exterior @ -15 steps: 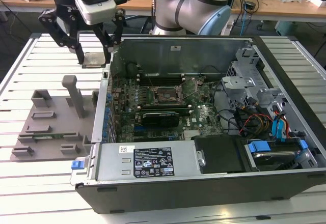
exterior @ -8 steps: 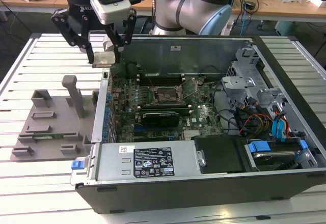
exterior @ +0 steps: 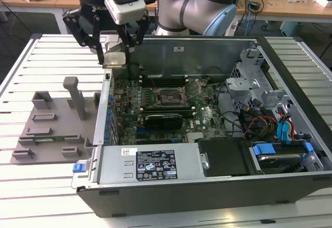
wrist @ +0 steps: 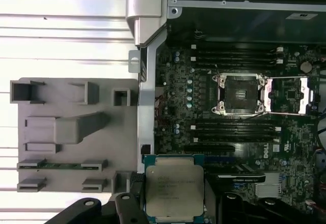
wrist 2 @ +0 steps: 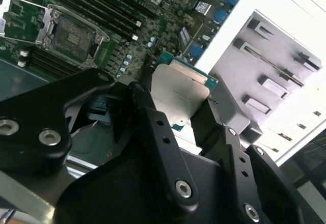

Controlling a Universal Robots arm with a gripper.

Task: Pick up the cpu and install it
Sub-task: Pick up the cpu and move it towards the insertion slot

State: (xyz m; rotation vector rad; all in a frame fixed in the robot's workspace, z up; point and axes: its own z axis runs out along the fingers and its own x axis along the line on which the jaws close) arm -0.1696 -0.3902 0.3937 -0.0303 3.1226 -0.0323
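Silvery-grey metal lid on the cpu (wrist: 174,188): square w/ stepped corners, faint print on top. A green substrate edge is seen around the lid in both wrist views. Chip is pinched by opposite edges btwn the black fingers of the gripper (exterior: 115,52) and is held flat, lid up, clear of any surface. In the exterior view it is held above the far corner of the open computer case (exterior: 207,189), over the case wall at the exterior view's left. Grey plastic tray (exterior: 52,127) is laid on the slatted table (exterior: 31,197) just beside the case, further to the exterior view's left. Socket (wrist: 238,94) on the mobo (exterior: 205,122) is seen w/ its metal plate swung open. Cpu is well apart from it, not seated.
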